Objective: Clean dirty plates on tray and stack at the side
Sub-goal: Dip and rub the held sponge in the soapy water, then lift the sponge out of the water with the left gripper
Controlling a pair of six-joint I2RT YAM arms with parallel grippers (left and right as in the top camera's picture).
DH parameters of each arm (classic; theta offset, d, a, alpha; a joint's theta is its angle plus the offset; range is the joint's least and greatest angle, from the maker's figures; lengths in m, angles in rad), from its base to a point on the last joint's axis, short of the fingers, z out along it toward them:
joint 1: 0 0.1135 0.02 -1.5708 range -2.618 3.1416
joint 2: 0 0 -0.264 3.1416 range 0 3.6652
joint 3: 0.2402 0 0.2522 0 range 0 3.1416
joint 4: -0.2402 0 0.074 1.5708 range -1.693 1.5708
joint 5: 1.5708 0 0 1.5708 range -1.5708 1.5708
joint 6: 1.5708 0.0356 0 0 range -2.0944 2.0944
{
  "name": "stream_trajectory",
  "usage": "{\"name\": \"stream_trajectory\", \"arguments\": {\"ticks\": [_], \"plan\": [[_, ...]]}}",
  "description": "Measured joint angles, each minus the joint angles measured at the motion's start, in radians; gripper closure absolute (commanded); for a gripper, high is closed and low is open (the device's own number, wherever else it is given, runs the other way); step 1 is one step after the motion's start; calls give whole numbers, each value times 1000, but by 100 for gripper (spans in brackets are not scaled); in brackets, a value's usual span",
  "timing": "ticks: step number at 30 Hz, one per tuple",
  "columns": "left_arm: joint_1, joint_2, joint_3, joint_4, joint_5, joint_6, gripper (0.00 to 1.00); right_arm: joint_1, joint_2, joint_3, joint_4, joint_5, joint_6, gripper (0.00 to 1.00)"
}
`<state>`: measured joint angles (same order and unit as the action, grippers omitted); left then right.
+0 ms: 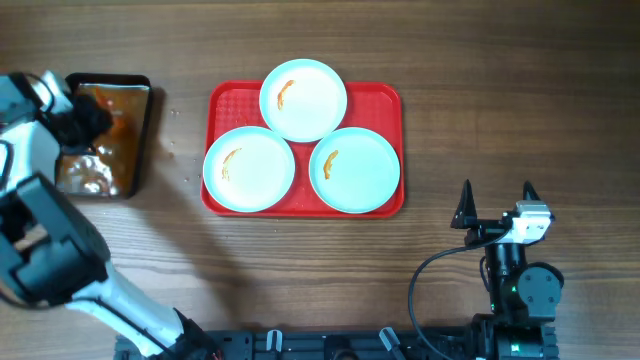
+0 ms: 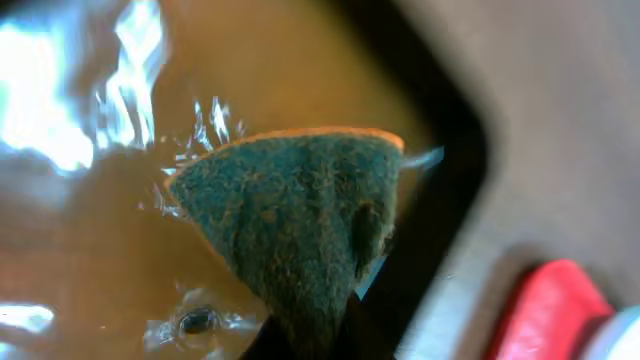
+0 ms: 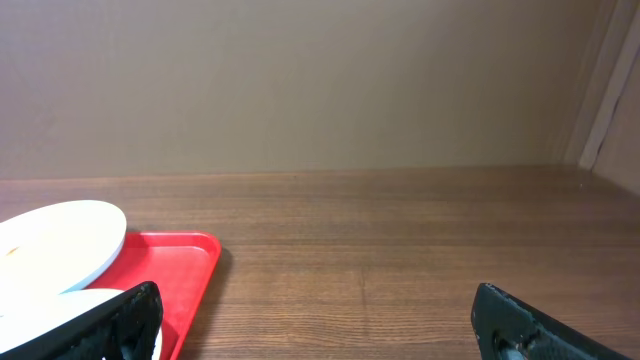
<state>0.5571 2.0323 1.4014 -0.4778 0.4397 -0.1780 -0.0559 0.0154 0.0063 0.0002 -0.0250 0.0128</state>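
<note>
Three white plates lie on the red tray [image 1: 225, 105], each with an orange smear: one at the back [image 1: 303, 98], one front left [image 1: 249, 168], one front right [image 1: 355, 168]. My left gripper [image 1: 85, 118] is over the black pan at the far left. In the left wrist view it [image 2: 320, 340] is shut on a green sponge [image 2: 300, 220] that hangs over the brown water. My right gripper [image 1: 497, 195] rests open near the front right, well clear of the tray. Nothing lies between its fingers [image 3: 130, 320] in the right wrist view, where a plate [image 3: 55, 240] and the tray corner [image 3: 170, 260] show at left.
The black pan [image 1: 140, 135] of brownish water sits left of the tray; its rim [image 2: 440, 150] runs beside the sponge. Water drops spot the table [image 1: 175, 150] between pan and tray. Bare wood [image 3: 400, 250] stretches to the right of the tray.
</note>
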Motion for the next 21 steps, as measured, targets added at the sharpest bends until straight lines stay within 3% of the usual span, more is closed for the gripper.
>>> {"name": "stream_trajectory", "arguments": {"ticks": [4,8,12,17,21], "plan": [[34,-9,-15,-2,60,-31,96,0,0,0,0,0,0,0],[54,-170,-15,47,94,-154,96,0,0,0,0,0,0,0],[51,-283,-2,65,84,-199,96,0,0,0,0,0,0,0],[53,-108,-35,61,27,-305,96,0,0,0,0,0,0,0],[92,-2,-89,68,143,-389,96,0,0,0,0,0,0,0]]}}
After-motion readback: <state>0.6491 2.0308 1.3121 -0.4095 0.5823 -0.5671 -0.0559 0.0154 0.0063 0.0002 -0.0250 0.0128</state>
